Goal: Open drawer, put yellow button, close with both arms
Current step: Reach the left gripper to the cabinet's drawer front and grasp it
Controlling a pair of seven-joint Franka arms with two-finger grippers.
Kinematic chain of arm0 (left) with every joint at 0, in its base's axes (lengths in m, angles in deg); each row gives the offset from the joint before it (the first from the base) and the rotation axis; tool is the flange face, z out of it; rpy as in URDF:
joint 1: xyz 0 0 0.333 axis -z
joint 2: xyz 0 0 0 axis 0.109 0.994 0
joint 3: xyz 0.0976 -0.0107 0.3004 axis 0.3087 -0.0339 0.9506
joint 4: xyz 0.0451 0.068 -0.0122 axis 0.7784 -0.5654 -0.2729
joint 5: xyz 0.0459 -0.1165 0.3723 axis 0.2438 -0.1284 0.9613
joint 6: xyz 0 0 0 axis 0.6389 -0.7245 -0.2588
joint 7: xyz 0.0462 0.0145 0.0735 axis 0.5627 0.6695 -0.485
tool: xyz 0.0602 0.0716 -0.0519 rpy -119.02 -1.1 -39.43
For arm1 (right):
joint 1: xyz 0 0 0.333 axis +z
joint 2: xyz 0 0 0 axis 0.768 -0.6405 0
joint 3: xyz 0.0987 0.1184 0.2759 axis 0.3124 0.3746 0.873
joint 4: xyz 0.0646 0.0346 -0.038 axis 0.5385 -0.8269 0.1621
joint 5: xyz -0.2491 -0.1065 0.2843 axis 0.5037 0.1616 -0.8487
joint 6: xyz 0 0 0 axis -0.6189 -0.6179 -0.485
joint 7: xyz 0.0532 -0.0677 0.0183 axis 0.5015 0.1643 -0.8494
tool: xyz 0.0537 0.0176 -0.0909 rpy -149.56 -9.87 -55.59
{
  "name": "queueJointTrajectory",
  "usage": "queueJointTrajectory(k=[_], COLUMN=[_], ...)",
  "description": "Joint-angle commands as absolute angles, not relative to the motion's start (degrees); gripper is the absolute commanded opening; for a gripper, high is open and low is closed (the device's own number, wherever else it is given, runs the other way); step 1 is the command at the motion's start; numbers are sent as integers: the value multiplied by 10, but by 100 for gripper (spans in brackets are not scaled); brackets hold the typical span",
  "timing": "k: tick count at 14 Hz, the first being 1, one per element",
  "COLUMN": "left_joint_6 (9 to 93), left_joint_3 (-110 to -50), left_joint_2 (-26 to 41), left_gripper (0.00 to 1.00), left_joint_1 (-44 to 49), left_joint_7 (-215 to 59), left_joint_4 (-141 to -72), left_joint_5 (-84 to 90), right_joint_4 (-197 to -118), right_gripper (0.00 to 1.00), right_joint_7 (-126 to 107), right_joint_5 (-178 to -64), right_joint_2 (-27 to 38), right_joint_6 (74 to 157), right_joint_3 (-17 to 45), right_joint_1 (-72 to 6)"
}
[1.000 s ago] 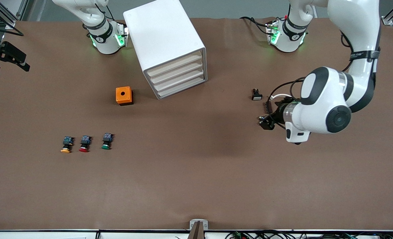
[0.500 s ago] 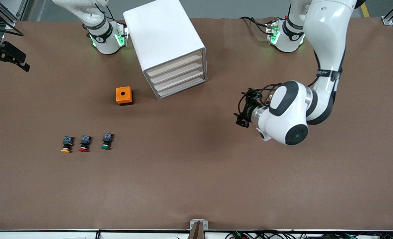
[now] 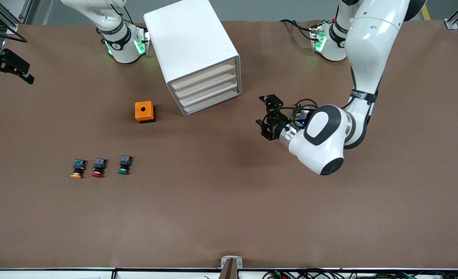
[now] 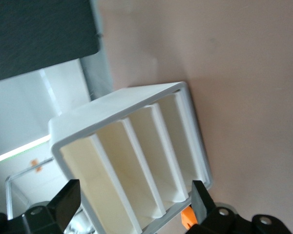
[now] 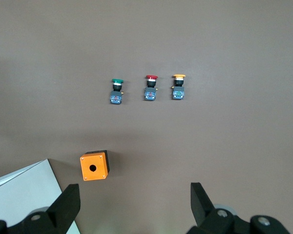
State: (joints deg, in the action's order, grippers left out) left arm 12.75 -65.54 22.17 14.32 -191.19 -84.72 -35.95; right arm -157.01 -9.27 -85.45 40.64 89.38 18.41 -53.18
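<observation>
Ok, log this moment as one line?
drawer: shut | yellow button: on table, untouched | left hand: open, empty, facing cabinet front | right hand: open, waiting high above table

Left hand [image 3: 266, 116] now nearer the cabinet [image 3: 192, 54]

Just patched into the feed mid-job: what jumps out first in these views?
The left arm dominates: its open left gripper hangs over bare table, facing the front of the white cabinet, whose top drawer is shut. Three push-buttons lie in a row nearer the front camera toward the right arm's end, the yellow button outermost, with an orange box between them and the cabinet. The right gripper, open, waits high above the table.
</observation>
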Motion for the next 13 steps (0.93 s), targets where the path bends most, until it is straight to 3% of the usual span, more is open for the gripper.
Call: queueJointTrajectory(k=[1,7,8,9,13], left_joint_6=[109,91,88,87,83], left_joint_3=[-677,-684,-685,-685,-685], left_joint_2=[251,262,262,262,276], left_gripper=[100,100,87,81,78], left_joint_1=[140,195,197,198,227], left_joint_7=[-1974,-2000,-2005,-2006,-2007], left_joint_4=[-831,-839,-839,-840,-843], left_joint_5=[-390,-406,-406,-406,-411], right_joint_4=[-1577,-1577,-1577,-1577,-1577], right_gripper=[100,100,100,100,100], right_joint_7=[-97,-97,-97,-97,-97], right_joint_5=[-849,-849,-849,-849,-849], right_joint_2=[415,415,415,415,415], right_joint_6=[897,896,895,896,896], right_joint_3=[184,184,184,184,184], right_joint_1=[-530,-530,-530,-530,-529])
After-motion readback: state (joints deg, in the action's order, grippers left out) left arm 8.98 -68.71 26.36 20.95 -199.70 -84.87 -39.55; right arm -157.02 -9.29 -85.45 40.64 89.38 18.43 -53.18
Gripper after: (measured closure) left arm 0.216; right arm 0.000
